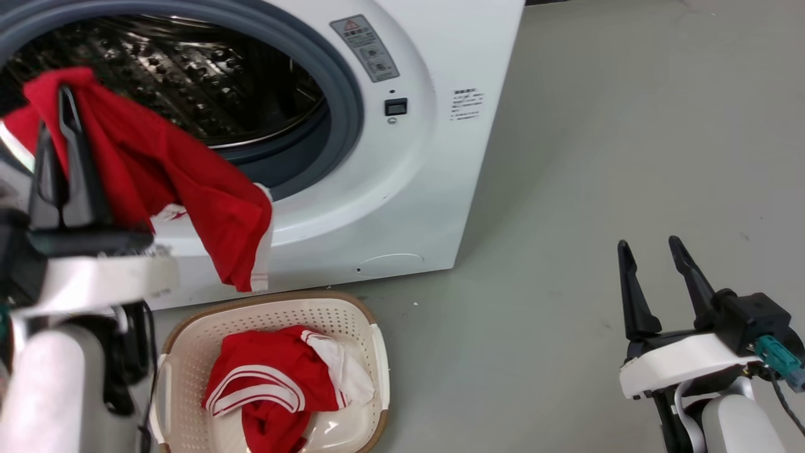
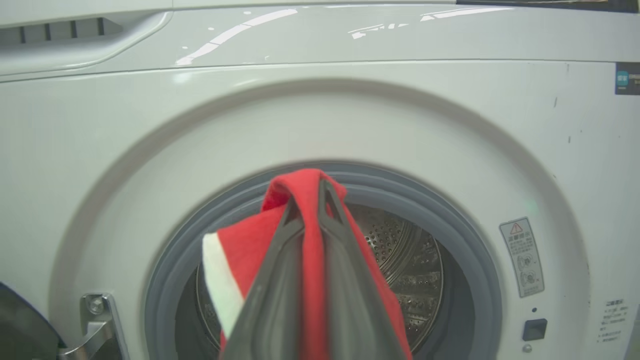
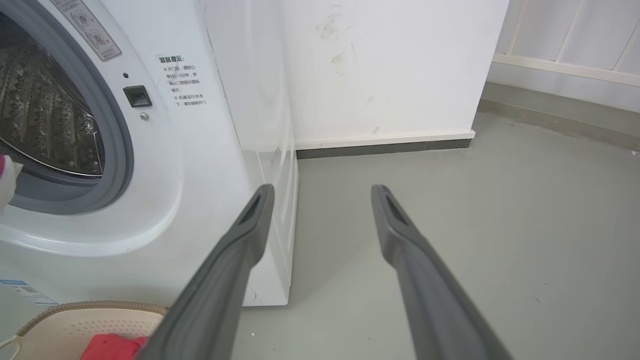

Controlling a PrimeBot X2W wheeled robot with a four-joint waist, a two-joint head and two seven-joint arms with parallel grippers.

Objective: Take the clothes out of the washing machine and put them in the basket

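Carrying a red garment from washer toward basket.

Clamped by one fold in the closed left gripper, high before the porthole, probably so the tail clears the grey gasket; dangling with its white-trimmed end just above the basket's back rim. Basket set on the floor close against the washer front, below the opening, likely to keep the drop short; second garment already inside. Right gripper spread wide and empty, well off to the side, seemingly out of the way. Nothing left in the visible part of the drum.
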